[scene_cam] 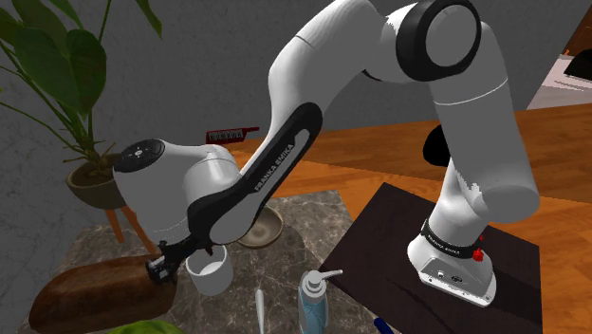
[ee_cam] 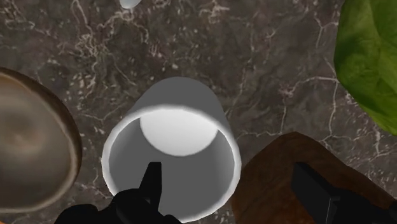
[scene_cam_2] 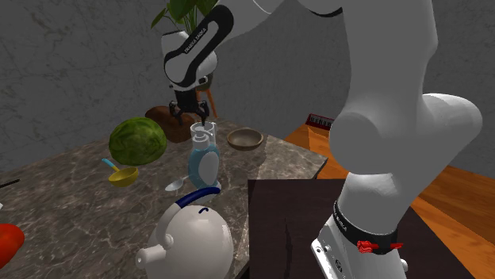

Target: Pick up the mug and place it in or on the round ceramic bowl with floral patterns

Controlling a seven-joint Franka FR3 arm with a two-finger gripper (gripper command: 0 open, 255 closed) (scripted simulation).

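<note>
A plain white mug (scene_cam: 211, 271) stands upright on the marble tabletop, with no handle visible. In the wrist view I look straight down into the mug (ee_cam: 170, 147). My gripper (ee_cam: 232, 188) is open and straddles the mug's wall: one finger (ee_cam: 153, 184) is inside the rim, the other (ee_cam: 312, 189) is outside, above a brown loaf. Neither finger touches the wall. The bowl (scene_cam: 262, 228) is round and tan-brown, with no pattern I can make out; it sits right beside the mug, on the stand's side. From the second exterior view the gripper (scene_cam_2: 197, 117) hangs just over the mug (scene_cam_2: 199, 127), with the bowl (scene_cam_2: 245, 139) to its right.
A brown loaf (scene_cam: 100, 289) lies close against the mug. A watermelon (scene_cam_2: 137, 140), a yellow scoop (scene_cam_2: 121, 174), a spray bottle (scene_cam_2: 204, 162), a spoon (scene_cam: 259, 308) and a white teapot (scene_cam_2: 190, 238) share the table. A potted plant (scene_cam: 95, 180) stands behind it.
</note>
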